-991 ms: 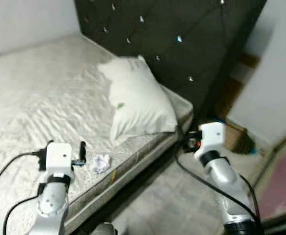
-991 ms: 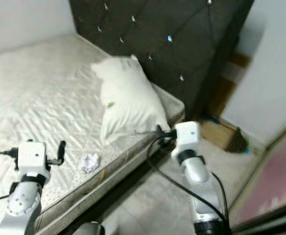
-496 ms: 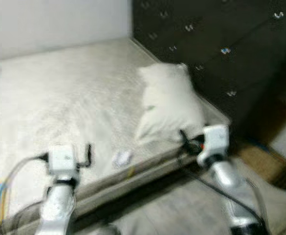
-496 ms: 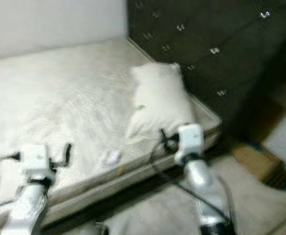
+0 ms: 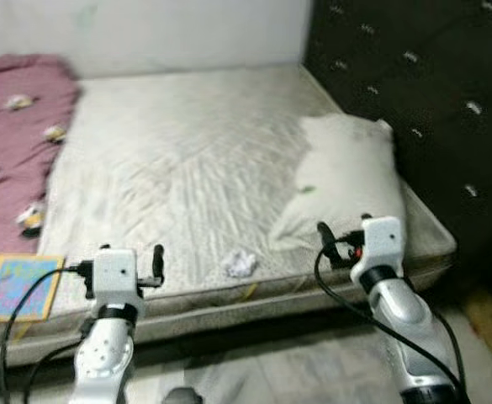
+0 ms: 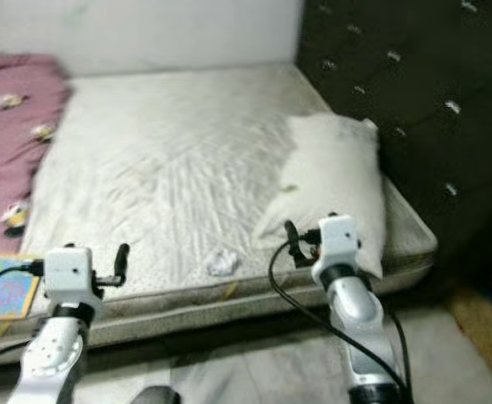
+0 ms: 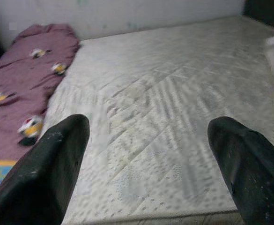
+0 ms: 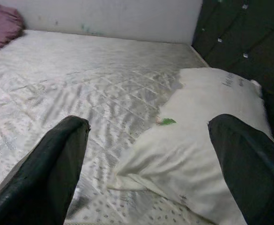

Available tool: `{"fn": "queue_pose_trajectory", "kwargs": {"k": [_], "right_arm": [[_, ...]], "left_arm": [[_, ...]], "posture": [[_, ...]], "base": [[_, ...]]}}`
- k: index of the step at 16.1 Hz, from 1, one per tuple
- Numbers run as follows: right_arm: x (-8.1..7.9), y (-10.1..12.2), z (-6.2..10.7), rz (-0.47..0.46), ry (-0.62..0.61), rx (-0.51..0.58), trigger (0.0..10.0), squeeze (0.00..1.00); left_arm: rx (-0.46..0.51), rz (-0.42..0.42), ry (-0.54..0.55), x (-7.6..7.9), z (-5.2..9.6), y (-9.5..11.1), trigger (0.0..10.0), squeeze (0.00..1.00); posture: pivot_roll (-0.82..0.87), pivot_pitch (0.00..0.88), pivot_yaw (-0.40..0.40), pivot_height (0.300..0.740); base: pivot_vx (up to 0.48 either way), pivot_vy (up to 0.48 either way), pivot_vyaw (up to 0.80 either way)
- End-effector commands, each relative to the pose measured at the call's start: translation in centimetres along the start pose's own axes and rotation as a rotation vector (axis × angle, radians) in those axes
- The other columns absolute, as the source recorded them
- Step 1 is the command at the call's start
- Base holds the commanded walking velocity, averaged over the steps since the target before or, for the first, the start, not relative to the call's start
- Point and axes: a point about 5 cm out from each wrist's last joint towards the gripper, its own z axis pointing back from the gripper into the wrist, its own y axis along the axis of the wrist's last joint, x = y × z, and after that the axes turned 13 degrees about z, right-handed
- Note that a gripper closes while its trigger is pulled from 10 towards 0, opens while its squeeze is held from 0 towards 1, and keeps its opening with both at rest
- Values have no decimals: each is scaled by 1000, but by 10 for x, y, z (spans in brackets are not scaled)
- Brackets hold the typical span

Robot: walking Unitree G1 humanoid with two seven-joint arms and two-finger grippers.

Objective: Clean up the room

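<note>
Paper wad [image 5: 240, 263] lies on the mattress [image 5: 187, 168] between your two empty, wide-open grippers [image 7: 146, 154] [image 8: 148, 159]; approach step, reach next

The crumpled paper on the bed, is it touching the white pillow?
Apart. In the left eye view, the crumpled paper lies near the mattress edge, with bare mattress between it and the pillow.
</note>
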Motion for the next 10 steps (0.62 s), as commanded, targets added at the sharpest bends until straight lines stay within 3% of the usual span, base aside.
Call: {"fn": "queue_pose_trajectory", "kwargs": {"k": [1, 10], "right_arm": [[-3, 3, -2, 0, 6, 5, 10000, 0], [-4, 7, -4, 6, 29, 25, 10000, 0]], "left_arm": [[8, 4, -22, -1, 0, 3, 10000, 0], [-18, 40, -56, 2, 3, -1, 10000, 0]], "posture": [[44, 0, -58, 740], [41, 0, -62, 740]], "base": [[0, 0, 0], [0, 0, 55]]}}
